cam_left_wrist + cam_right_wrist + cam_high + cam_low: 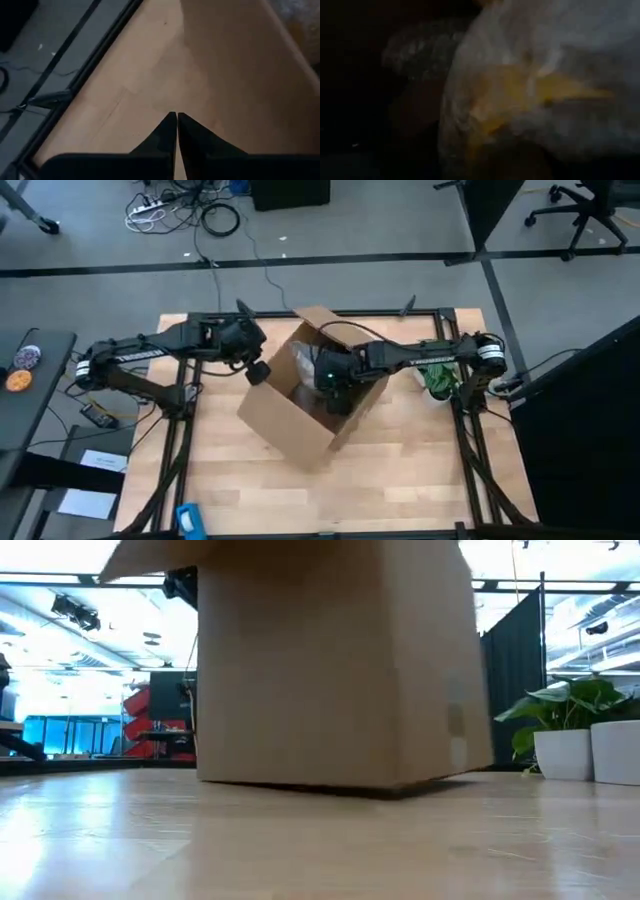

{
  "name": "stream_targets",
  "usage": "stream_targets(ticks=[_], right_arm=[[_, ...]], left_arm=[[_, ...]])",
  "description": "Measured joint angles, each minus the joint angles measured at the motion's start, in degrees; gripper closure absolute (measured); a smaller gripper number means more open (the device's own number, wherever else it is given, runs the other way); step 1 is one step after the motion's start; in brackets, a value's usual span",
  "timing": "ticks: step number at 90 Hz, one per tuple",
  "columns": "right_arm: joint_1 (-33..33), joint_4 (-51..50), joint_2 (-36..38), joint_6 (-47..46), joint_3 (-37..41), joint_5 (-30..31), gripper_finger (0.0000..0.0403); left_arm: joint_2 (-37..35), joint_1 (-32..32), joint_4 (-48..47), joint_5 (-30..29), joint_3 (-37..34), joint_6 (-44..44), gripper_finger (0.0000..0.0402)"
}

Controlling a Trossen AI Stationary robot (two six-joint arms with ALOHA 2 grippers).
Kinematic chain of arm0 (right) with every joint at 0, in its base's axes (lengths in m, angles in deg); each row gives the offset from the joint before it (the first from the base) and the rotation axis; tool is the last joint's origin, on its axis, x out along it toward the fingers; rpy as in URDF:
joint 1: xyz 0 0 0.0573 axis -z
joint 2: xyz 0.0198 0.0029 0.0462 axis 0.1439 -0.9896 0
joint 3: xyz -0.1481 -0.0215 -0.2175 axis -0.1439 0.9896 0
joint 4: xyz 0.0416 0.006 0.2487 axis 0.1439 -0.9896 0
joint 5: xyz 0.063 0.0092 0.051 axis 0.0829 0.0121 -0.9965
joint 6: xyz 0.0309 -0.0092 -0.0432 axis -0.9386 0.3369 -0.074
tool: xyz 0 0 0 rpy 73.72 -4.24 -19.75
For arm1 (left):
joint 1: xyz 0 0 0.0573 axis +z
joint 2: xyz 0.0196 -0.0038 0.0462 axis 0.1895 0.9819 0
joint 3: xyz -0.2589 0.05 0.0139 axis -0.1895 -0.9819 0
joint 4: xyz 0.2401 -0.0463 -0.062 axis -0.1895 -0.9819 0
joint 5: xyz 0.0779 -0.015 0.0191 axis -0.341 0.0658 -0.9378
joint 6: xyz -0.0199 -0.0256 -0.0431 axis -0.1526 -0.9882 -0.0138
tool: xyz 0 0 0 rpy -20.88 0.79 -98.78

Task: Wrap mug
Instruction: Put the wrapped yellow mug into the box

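While the right gripper is sunk inside the open cardboard box, its wrist camera sees almost nothing but crinkled clear plastic sheet with a yellow-orange shape showing through it. That shape is most likely the mug, lying directly ahead of the right jaws and seemingly already under the plastic. Whether those jaws are spread or pinching the sheet I cannot tell, since neither finger shows in any view.

The left gripper hangs outside the box, just beside its near wall, over the bare worktop. Its jaws are pressed together and hold nothing.

Several things could go wrong from here. If the right jaws pull on the sheet alone, the plastic may slide off the glossy mug and undo the wrap. A push against the mug could tip or roll it inside the box (the handle's direction cannot be read). Because the box sits skewed on the worktop and nothing steadies it, a tug from inside might drag or tilt it, and the left jaws sit close enough to its wall to be bumped.

From above, the right arm covers most of the box's interior. At worktop level, the box wall blocks everything behind it, so the mug's posture stays unknown.
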Motion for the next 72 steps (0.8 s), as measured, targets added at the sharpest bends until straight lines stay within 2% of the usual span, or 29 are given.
stream_targets(ticks=[14,29,50,72], right_arm=[[-3.3,-0.2,5.4,-1.0,0.0,0.3,0.0083],[-6.2,3.1,11.6,-1.0,0.0,2.5,0.0050],[-8.6,2.8,17.4,-0.2,-0.1,11.3,0.0054],[-10.1,2.6,17.0,0.7,0.7,5.9,0.0058]], left_arm=[[-0.1,0.0,-0.5,-0.1,0.6,0.4,0.0402],[-0.1,0.0,-0.4,0.0,0.6,0.4,0.0402],[-0.1,0.0,-0.3,1.8,0.6,-0.4,0.0402],[-0.1,0.0,-0.1,3.4,0.6,-0.8,0.0402]])
